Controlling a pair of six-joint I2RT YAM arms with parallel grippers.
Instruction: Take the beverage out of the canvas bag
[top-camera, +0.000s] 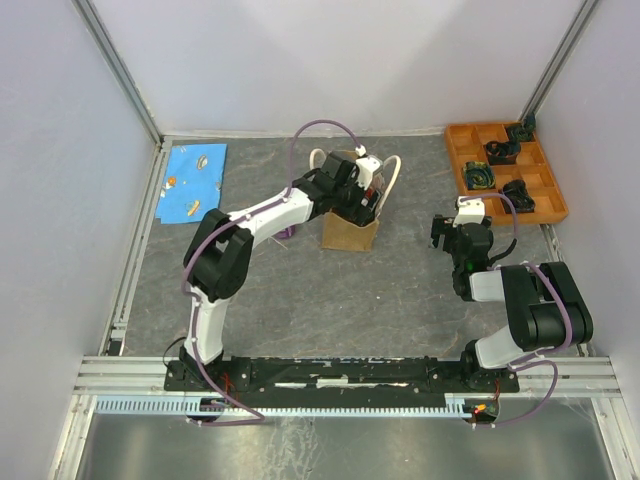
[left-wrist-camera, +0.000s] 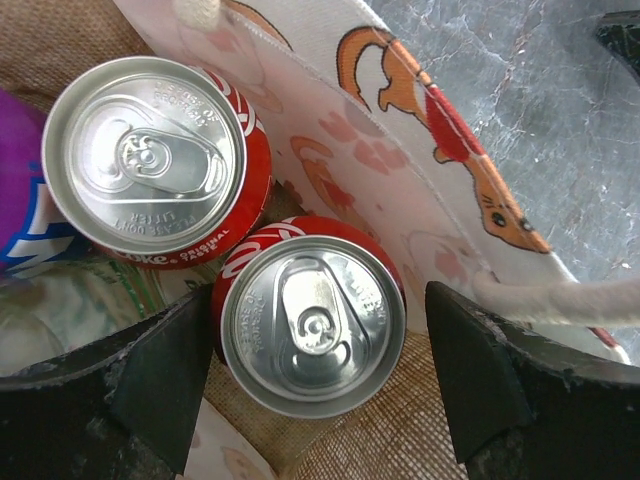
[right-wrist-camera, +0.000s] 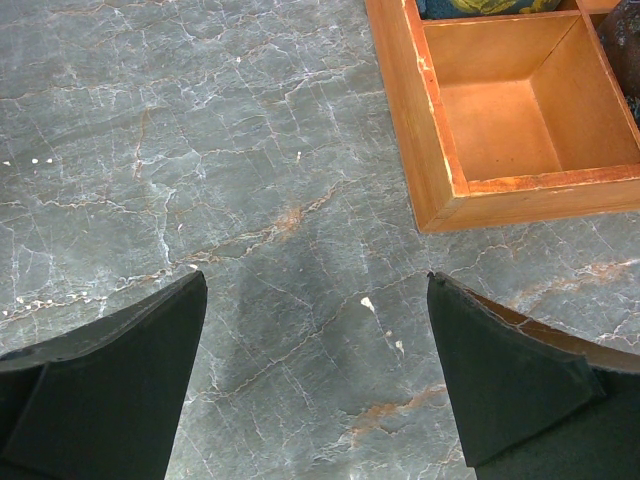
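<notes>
Hovering over the canvas bag (top-camera: 350, 232), mid-bench toward the far edge, left fingers (left-wrist-camera: 160, 380) sit apart, straddling one red cola can (left-wrist-camera: 312, 320) inside. Risk: a finger snags the cream handle (left-wrist-camera: 560, 300) or lining and tips the bag. The second can (left-wrist-camera: 150, 160) crowds close. Right fingers (right-wrist-camera: 110, 370) are apart over bare bench beside the orange tray (right-wrist-camera: 430, 150), with room toward the near edge.

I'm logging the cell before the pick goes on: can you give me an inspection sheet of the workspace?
Surface: grey marbled table.
Job's things: canvas bag upright mid-table; two red cans upright inside.
Clutter: orange tray holding dark items far right; blue cloth far left.
Grippers: left gripper open, straddling the nearer can; right gripper open above the table.
Cables: purple cable looping over the left arm.
Surroundings: white walls, metal frame.
</notes>
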